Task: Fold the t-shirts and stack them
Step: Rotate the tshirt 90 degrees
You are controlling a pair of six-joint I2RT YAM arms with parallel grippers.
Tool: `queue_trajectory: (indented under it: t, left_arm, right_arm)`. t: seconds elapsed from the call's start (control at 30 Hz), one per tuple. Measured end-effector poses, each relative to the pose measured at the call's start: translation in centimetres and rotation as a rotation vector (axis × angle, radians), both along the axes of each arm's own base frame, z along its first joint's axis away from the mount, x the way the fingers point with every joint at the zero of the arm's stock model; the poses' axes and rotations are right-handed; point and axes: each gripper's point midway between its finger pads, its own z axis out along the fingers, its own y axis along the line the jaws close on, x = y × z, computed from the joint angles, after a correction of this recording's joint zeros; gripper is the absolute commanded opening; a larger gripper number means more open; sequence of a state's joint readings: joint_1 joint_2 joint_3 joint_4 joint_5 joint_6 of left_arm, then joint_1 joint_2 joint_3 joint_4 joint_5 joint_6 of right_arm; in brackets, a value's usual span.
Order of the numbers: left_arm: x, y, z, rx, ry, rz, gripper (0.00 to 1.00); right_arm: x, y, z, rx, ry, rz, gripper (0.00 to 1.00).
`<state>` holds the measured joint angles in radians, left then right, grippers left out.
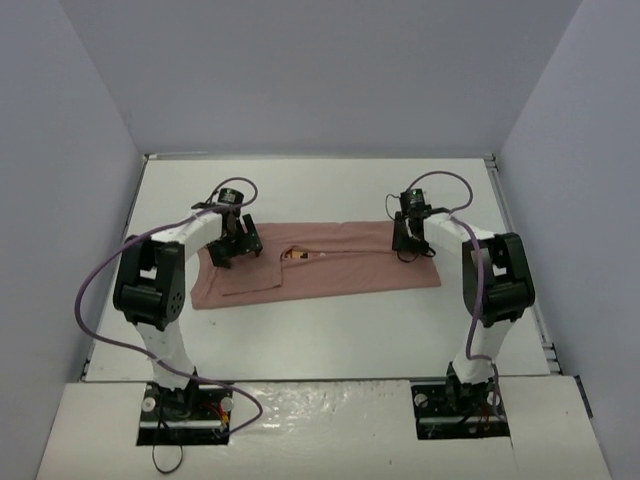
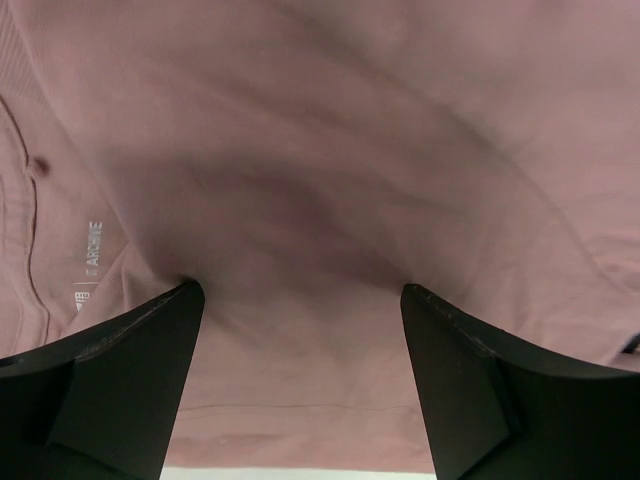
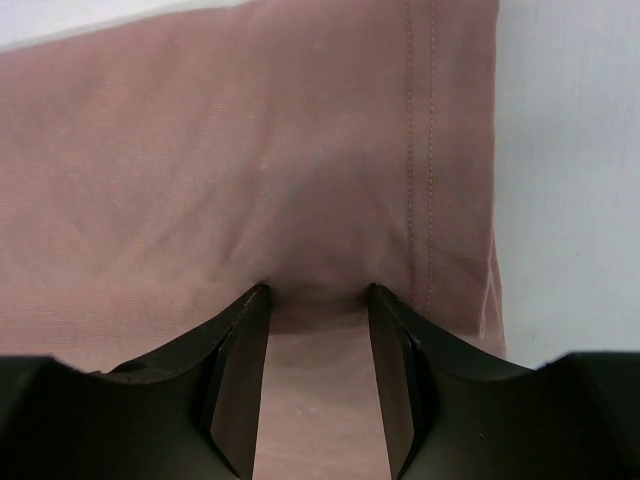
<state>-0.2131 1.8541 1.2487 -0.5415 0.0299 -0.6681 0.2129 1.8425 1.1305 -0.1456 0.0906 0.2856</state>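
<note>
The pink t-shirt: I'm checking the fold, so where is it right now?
Top view: the pink t-shirt lies across the middle of the table, one end under the left hand, the other under the right hand.

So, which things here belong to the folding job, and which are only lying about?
Job: t-shirt; left gripper and right gripper, both open at the cloth.

Not the job: table; purple cable, part of the rig.
</note>
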Motion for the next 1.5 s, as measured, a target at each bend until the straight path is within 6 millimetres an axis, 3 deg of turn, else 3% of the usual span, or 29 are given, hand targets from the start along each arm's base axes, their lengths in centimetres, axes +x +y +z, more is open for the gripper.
queue_trajectory:
  t: [0.17,0.3,0.4,0.6,0.7,0.8,0.87,0.97,1.07,1.2,1.33,1.43,1.5]
  left_arm:
    - [1.5,-0.1,0.1,0.013,0.001,0.007,0.77]
    - [4.1,0.3,-0.2,0.063,0.010,-0.003,0.77]
    - [7.2,0.6,0.0,0.094,-0.016,-0.016,0.77]
    - [15.2,0.0,0.5,0.114,-0.123,-0.073,0.77]
    - [19.4,-1.6,0.9,0.107,-0.209,-0.125,0.77]
    - [22.4,-4.2,1.5,0.077,-0.292,-0.191,0.77]
    - [23.3,-6.1,1.9,0.049,-0.331,-0.233,0.77]
    - [22.8,-8.0,2.8,0.027,-0.344,-0.280,0.77]
    - [19.8,-8.4,4.5,0.033,-0.309,-0.304,0.77]
    - [16.1,-6.6,9.4,0.062,-0.336,-0.271,0.77]
    - [13.1,-5.1,12.9,0.069,-0.372,-0.218,0.77]
    - [12.2,-5.1,12.1,0.073,-0.349,-0.202,0.77]
    - [11.9,-5.6,10.0,0.078,-0.307,-0.203,0.77]
  right_arm:
    - [-0.1,1.0,-0.5,-0.008,-0.015,0.005,0.41]
    - [-2.2,2.8,-0.6,0.004,-0.052,-0.007,0.41]
    - [-6.1,6.2,-0.7,0.024,-0.044,0.044,0.41]
    - [-16.3,16.1,-0.5,0.122,0.004,0.275,0.41]
    - [-21.2,20.1,-0.2,0.159,0.054,0.424,0.41]
    - [-24.1,22.0,0.4,0.177,0.102,0.512,0.41]
    - [-24.3,22.1,1.0,0.170,0.108,0.525,0.42]
    - [-22.8,22.1,3.1,0.132,0.070,0.541,0.43]
    - [-19.9,23.0,6.4,0.132,-0.024,0.552,0.42]
    - [-15.4,21.8,8.7,0.112,-0.095,0.511,0.42]
    - [-11.7,19.4,7.3,0.021,-0.075,0.467,0.42]
    - [-11.2,19.1,4.7,-0.044,-0.017,0.500,0.42]
    - [-11.6,19.0,3.0,-0.079,0.030,0.531,0.42]
